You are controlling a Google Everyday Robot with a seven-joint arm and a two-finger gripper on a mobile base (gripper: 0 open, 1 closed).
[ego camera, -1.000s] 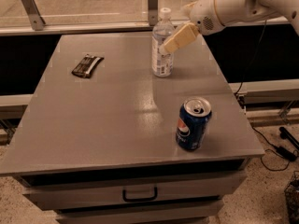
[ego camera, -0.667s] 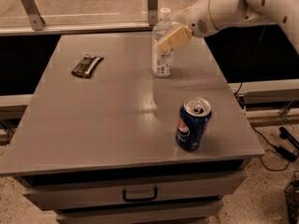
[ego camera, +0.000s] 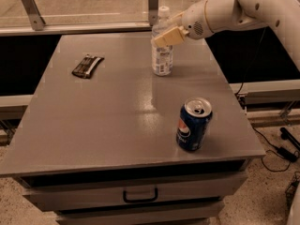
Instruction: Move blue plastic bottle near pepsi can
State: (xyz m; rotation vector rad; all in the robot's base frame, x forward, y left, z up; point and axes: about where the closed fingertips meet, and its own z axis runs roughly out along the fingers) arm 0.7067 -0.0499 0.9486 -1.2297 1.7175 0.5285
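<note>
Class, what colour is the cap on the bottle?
White cap, seen in the camera view; the tool is at the bottle's neck.

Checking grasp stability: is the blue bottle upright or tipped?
Upright: blue plastic bottle stands on its base, cap up; gripper at its upper part.

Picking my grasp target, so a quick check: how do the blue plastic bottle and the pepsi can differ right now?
The blue plastic bottle is clear and taller, with a white cap; the pepsi can is short and dark blue, with a silver top. The bottle stands toward the table's far side with the end effector at its upper part; the can sits alone near the front right corner. Both stand upright.
</note>
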